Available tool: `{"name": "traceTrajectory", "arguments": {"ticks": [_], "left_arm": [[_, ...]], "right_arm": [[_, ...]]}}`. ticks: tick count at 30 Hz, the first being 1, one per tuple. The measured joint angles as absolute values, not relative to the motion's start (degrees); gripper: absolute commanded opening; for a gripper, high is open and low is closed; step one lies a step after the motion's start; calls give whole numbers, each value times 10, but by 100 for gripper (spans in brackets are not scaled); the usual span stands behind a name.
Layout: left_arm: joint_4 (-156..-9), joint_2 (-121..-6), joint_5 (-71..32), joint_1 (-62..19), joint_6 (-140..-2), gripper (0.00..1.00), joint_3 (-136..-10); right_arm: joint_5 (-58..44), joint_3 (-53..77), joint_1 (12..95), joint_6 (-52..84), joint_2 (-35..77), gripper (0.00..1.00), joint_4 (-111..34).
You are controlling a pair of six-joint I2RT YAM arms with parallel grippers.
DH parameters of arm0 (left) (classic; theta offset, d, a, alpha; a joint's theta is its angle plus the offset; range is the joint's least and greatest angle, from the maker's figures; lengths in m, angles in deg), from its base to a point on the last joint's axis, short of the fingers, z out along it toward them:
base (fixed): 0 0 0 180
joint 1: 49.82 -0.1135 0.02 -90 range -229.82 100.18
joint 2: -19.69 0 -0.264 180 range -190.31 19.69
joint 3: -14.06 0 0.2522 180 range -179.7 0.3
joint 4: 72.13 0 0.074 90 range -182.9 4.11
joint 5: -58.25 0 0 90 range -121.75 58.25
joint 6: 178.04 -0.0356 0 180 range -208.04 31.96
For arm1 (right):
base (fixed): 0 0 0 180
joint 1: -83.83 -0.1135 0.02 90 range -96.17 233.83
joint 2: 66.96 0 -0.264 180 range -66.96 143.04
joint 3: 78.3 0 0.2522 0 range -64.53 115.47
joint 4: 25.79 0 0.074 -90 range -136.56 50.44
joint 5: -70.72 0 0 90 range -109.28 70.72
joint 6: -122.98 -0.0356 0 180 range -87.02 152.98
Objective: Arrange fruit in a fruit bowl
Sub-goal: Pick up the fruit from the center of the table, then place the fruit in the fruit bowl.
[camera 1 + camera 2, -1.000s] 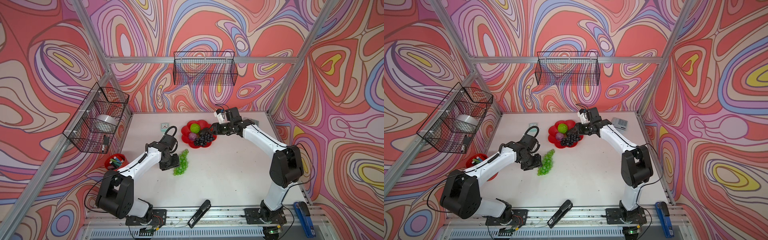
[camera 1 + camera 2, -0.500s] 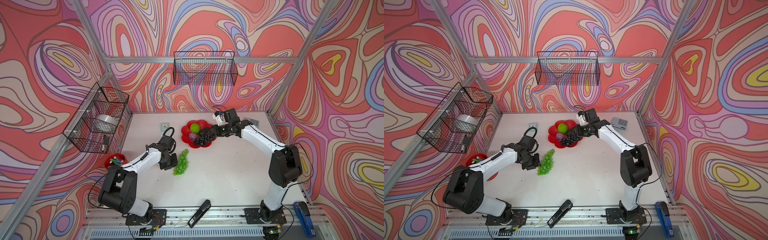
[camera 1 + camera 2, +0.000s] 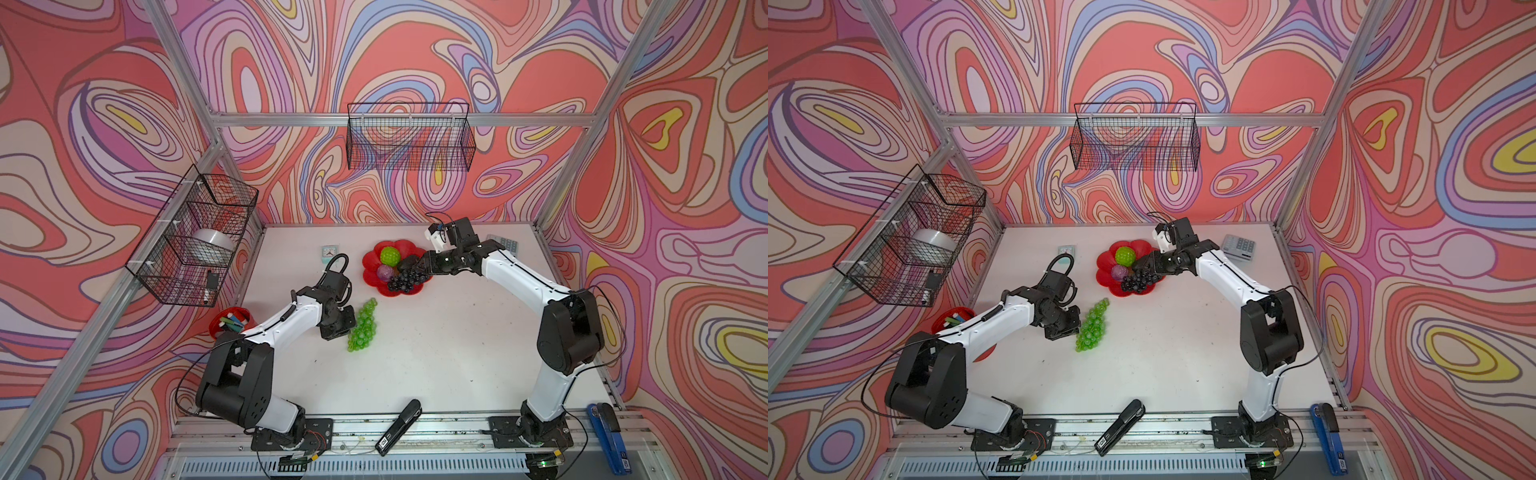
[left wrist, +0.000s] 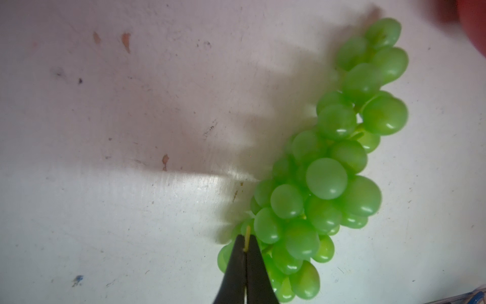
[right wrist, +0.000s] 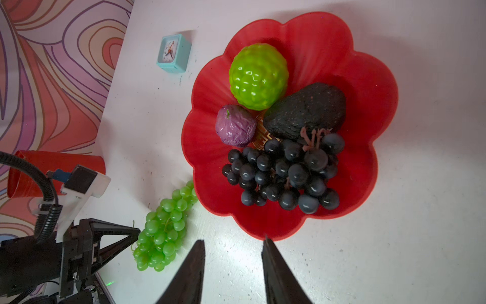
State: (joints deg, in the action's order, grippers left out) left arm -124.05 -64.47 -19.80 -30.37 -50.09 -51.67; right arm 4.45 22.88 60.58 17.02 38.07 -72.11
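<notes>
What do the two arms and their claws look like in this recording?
The left arm and right arm have white link shells, bulky black joints and black cables. The left claw and right claw have tapered matte-black fingers.

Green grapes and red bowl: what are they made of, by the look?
Green grapes: probably soft plastic or rubber, translucent and glossy; they glow through and carry small highlights. Bowl: likely hard moulded plastic, glossy red; smooth ribbed petals with a sheen.

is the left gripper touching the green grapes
Touching. The left wrist view shows the left gripper shut on the green grape bunch by its thin stem.
</notes>
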Motion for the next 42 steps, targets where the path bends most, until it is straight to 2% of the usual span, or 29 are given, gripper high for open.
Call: {"name": "traceTrajectory", "arguments": {"ticks": [9,22,34,42], "left_arm": [[-1280,-592,-200,-304,-513,0,-541],[-1380,-577,-189,-304,-551,0,-816],[-1388,-705,-109,-304,-564,0,-1016],[-1388,-837,-52,-304,-589,0,-1170]], "right_arm": [[44,214,605,168,381,38,-703],[45,206,605,157,373,38,-673],[40,187,623,138,346,37,-640],[42,154,645,138,328,36,-611]]}}
